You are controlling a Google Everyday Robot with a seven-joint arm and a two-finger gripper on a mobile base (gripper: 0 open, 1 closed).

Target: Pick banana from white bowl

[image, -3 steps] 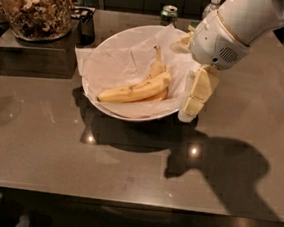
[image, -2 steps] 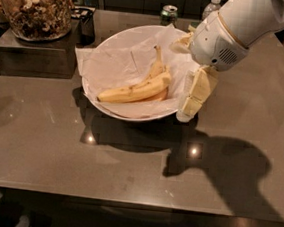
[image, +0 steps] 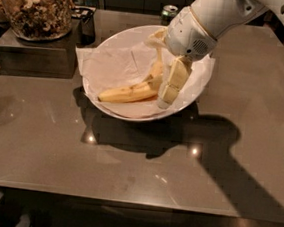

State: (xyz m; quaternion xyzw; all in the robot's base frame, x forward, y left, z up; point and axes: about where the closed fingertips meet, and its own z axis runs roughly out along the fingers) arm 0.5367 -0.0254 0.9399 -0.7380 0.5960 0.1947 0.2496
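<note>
In the camera view, the white bowl (image: 131,117), lined with crinkled paper (image: 111,65), sits toward the far side of the bench (image: 77,164). A glass jar (image: 37,5) stands to its far left and a can (image: 169,11) just beyond it. The banana (image: 129,92) lies inside the bowl on the paper, running from near left up toward the right. A second ago the gripper (image: 168,90) hung at the bowl's right rim, apart from the fruit. It has since moved left and now points down inside the bowl, right at the banana's right end, and seems to touch it. The gripper is open. The banana has not been lifted, so the approach looks nearly finished and the grasp itself is probably what remains.
</note>
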